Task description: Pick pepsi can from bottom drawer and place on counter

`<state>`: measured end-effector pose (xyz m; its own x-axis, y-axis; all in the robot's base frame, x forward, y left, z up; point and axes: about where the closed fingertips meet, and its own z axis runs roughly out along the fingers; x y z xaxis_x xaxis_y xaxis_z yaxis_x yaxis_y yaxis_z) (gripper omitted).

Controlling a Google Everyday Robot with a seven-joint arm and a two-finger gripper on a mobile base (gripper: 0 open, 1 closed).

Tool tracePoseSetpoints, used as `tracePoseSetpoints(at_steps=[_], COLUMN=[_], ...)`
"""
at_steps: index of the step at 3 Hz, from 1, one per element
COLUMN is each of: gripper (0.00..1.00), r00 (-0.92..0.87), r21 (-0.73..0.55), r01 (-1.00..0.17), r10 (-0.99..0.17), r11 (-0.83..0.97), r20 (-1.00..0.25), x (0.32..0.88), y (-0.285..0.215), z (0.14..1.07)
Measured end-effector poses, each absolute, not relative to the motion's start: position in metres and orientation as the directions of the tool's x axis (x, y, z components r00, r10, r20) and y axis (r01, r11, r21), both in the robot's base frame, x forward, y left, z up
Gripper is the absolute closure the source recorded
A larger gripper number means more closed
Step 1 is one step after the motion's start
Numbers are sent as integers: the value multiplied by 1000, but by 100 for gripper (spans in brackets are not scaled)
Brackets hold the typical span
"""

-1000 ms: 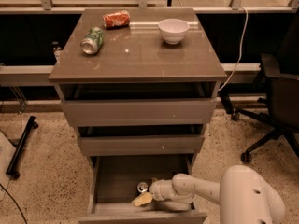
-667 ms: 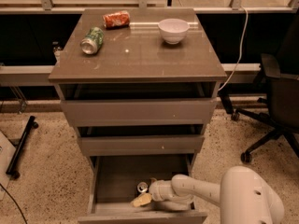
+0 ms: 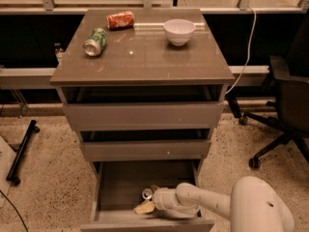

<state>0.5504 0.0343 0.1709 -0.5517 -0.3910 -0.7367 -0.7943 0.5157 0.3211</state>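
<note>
Glossy table (image 3: 193, 64) carries one green can (image 3: 95, 41), one red can (image 3: 120, 20), one round white bowl (image 3: 179, 31); gripper (image 3: 149, 200) beside one pepsi can (image 3: 147, 193) in bottom drawer (image 3: 118, 185), its hold I cannot tell.

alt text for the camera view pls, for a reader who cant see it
The robot's gripper reaches into the open bottom drawer, close beside the pepsi can. On the counter above lie a green can and a red can, with a white bowl.
</note>
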Motion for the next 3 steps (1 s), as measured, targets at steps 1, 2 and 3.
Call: tracePoseSetpoints(at_steps=[1, 2, 3], gripper=[37, 60, 84], r00=[-534, -519, -478], r21=[306, 303, 304], r01=[-802, -809, -836], r10=[-387, -370, -335], r11=[513, 503, 457], r20=[-752, -771, -812], x=[549, 547, 541], y=[33, 33, 35], z=[174, 181, 206])
